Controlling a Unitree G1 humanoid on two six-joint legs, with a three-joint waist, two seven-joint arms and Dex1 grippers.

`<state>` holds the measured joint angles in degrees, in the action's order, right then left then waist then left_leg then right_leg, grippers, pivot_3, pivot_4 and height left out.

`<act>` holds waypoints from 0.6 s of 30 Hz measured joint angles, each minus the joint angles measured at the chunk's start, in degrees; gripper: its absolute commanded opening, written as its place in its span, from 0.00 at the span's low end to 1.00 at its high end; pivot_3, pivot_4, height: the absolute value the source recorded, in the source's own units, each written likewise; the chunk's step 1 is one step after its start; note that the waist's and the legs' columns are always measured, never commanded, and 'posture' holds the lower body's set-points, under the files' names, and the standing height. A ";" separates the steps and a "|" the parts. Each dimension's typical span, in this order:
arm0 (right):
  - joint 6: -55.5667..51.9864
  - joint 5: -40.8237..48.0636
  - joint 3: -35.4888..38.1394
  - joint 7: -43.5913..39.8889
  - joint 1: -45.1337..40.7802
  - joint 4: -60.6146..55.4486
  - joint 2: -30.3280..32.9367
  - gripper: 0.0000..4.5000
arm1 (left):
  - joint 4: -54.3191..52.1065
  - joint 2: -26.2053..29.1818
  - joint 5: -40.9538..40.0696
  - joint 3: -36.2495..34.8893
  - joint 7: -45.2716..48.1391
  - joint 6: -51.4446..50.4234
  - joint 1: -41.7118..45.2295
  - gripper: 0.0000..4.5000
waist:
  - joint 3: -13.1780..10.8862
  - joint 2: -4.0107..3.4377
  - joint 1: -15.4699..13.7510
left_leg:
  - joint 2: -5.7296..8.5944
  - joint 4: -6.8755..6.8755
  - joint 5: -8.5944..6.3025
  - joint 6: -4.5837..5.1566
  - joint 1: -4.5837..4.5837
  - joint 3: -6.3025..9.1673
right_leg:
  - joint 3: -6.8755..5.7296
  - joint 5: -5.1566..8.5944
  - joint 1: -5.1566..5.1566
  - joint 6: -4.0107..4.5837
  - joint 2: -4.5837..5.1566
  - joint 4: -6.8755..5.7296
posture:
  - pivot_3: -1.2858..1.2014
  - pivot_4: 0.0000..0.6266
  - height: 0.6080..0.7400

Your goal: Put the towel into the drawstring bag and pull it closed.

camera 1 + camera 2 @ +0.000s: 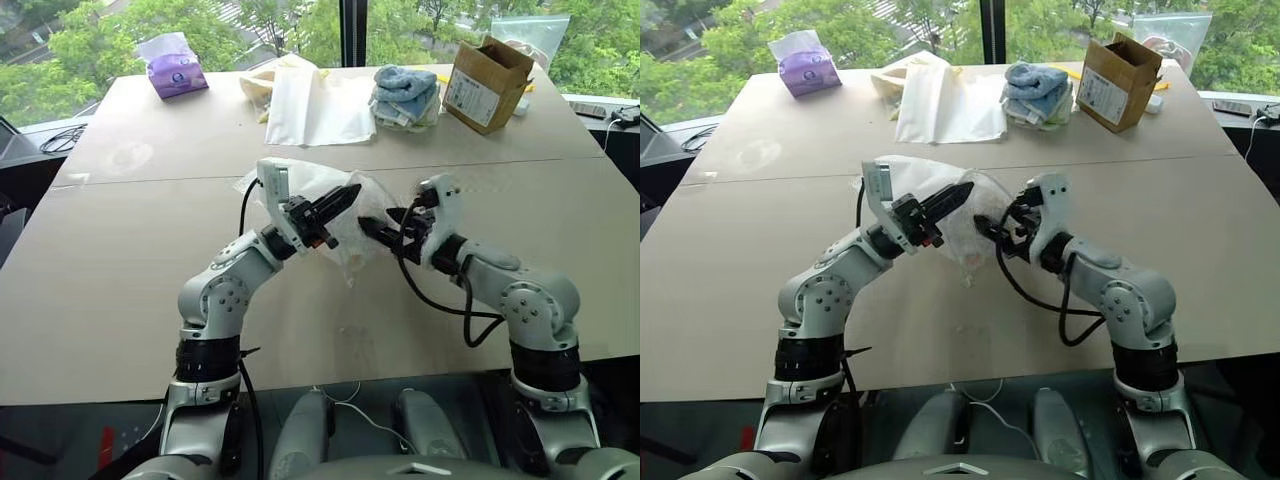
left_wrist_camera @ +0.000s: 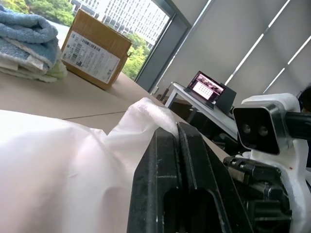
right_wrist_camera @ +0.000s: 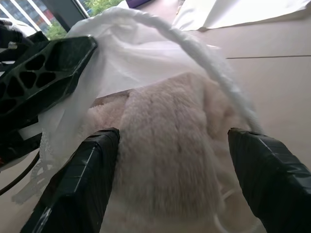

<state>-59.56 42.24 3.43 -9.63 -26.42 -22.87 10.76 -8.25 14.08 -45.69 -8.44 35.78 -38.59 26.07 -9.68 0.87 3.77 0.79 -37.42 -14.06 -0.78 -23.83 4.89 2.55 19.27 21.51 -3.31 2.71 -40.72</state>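
The drawstring bag (image 1: 318,192), thin and white, is held up above the middle of the table between my two hands. My left gripper (image 1: 349,193) is shut on the bag's fabric at its mouth; its pressed-together fingers (image 2: 178,141) pinch the white cloth (image 2: 63,165). Inside the open mouth lies the cream fluffy towel (image 3: 165,141), with the white cord (image 3: 209,63) arching over it. My right gripper (image 3: 174,138) is open just in front of the mouth, one finger on each side of the towel and not closed on it.
At the table's far side lie a purple tissue pack (image 1: 175,68), a flat white sheet-like bag (image 1: 315,105), a stack of blue and pale towels (image 1: 405,95) and a cardboard box (image 1: 487,82). A cable (image 1: 440,300) loops below my right wrist.
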 measured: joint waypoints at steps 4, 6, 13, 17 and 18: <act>-1.47 7.73 3.70 -1.39 1.25 -2.88 -0.74 0.84 | 0.21 0.05 -1.95 -1.90 -0.07 -0.49 0.71 0.00 | 0.00 0.00 0.07 | -0.02 0.02 0.00 0.00 0.00 0.01 | -0.01 0.00 0.00 0.00 -0.01 0.01 | 0.52 0.24 1.00; -1.46 9.19 4.29 -2.52 1.35 -3.40 1.04 0.84 | 0.21 0.10 -2.96 -2.49 -0.35 -0.90 0.83 0.00 | 0.00 0.00 -0.03 | 0.01 -0.01 -0.02 0.03 0.01 0.00 | -0.01 0.00 -0.04 0.00 0.01 0.04 | 0.52 0.24 1.00; 1.35 -2.92 -12.04 -10.31 5.00 -0.81 13.60 0.84 | -0.21 0.57 -5.04 -2.43 -0.60 -2.59 0.67 0.00 | 0.00 0.02 0.10 | 0.00 0.00 0.00 0.00 0.01 0.03 | -0.03 0.00 -0.05 0.00 -0.05 0.06 | 0.52 0.24 1.00; 5.47 -7.94 -16.40 -12.68 1.63 2.94 12.15 0.56 | -0.31 1.03 -5.57 -2.26 -0.54 -3.29 0.63 0.00 | -0.01 0.04 0.12 | 0.00 -0.03 0.02 -0.04 0.01 0.01 | -0.01 0.00 -0.06 -0.01 -0.02 0.07 | 0.52 0.24 1.00; 6.51 -8.56 -16.36 -12.81 0.51 3.89 11.13 0.46 | -0.39 1.28 -5.72 -2.26 -0.52 -3.41 0.61 0.00 | -0.01 0.04 0.07 | 0.00 -0.04 0.04 -0.06 0.01 0.01 | -0.01 0.00 -0.06 0.00 -0.02 0.08 | 0.52 0.24 1.00</act>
<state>-53.05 33.68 -12.93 -22.43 -25.91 -18.98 21.89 -8.63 15.36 -51.40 -10.71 35.26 -42.01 26.68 -9.70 0.91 3.83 0.79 -37.46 -14.03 -0.84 -23.82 4.91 2.53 19.27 21.45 -3.31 2.70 -40.64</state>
